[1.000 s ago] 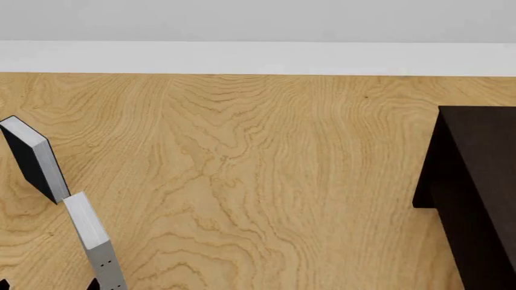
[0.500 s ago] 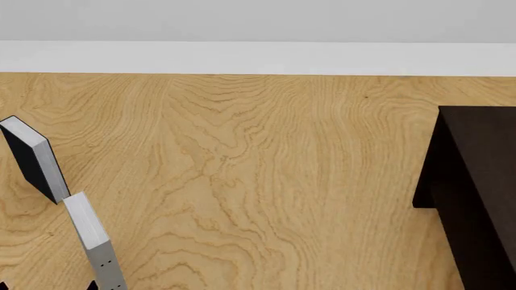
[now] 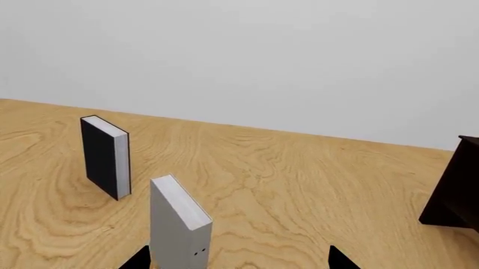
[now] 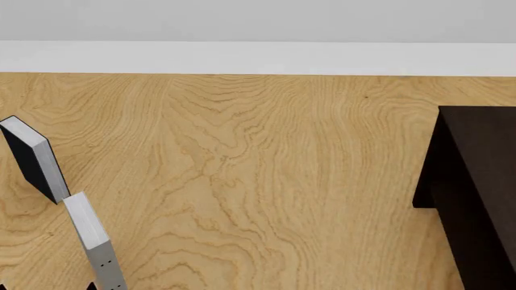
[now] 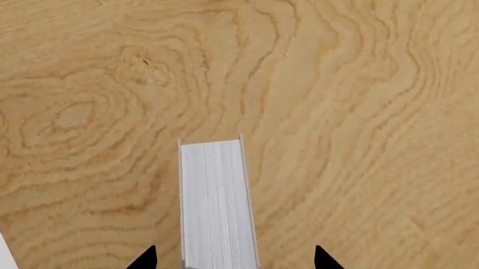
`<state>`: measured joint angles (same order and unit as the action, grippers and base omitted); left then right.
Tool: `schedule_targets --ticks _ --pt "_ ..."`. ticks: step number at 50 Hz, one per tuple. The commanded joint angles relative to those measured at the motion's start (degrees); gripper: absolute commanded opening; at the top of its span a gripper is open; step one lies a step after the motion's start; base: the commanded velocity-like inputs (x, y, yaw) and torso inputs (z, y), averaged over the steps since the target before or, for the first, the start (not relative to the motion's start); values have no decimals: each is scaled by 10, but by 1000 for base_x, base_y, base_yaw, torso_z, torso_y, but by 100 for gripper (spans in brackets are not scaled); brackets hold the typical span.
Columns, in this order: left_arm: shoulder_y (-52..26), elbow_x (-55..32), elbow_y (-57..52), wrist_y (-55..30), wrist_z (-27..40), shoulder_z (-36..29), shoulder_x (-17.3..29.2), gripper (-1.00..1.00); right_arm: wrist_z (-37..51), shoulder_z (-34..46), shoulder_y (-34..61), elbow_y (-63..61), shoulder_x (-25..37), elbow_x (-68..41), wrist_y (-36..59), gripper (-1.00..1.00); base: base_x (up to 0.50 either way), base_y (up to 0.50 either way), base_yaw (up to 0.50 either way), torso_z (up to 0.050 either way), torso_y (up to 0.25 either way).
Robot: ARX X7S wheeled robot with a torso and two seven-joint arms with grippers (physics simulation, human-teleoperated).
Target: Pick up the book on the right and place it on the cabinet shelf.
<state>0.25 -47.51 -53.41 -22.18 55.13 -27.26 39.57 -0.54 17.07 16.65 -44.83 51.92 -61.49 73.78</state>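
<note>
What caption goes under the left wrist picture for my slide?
Upright black-covered book behind a slimmer upright grey book on the light wooden table, dark brown cabinet off to one side.

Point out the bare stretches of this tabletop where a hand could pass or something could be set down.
The widest bare wood runs from the grey book across to the dark cabinet, and back to the white wall. It is crowded only at the left edge, where the grey book and the black book stand close together.

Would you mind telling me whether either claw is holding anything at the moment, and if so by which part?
Nothing is held. The right claw is open, its tips either side of another pale book without touching. The left claw is open too.
</note>
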Motion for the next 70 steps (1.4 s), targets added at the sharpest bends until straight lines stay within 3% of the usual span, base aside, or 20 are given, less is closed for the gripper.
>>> schedule_targets --ticks 1,13,14,30,37,41,45,56,63,70 --pt "3 2 0 -4 -4 7 -5 100 -1 7 3 7 -1 11 -6 100 0 0 0 0 0" --pt "5 3 2 0 -6 6 -3 100 -3 13 -4 17 1 17 -17 100 0 0 0 0 0" --pt "6 3 2 0 -5 6 -3 100 3 9 -3 21 -2 14 -15 -100 0 0 0 0 0" --pt "-8 -8 -6 -11 5 4 -1 100 11 13 11 -11 11 48 -44 -100 0 0 0 0 0" --pt "-13 -11 -5 -14 7 3 0 100 152 -76 79 -41 -13 -111 43 -100 0 0 0 0 0" --pt "-15 -11 -3 -15 6 0 -1 100 293 -85 164 -27 -21 -268 80 -100 0 0 0 0 0" --pt "-16 -11 -2 -15 7 -1 -1 100 385 -77 213 2 -24 -355 53 -100 0 0 1 0 0" --pt "-15 -10 2 -12 7 -2 -1 100 452 -67 261 38 -49 -354 25 -100 0 0 0 0 0" --pt "-13 -9 4 -9 7 -2 0 100 517 -21 334 64 -81 -329 46 -100 0 0 0 0 0" --pt "-8 -5 4 -3 5 -4 0 100 482 36 393 71 -118 -255 80 -100 0 0 0 0 2"
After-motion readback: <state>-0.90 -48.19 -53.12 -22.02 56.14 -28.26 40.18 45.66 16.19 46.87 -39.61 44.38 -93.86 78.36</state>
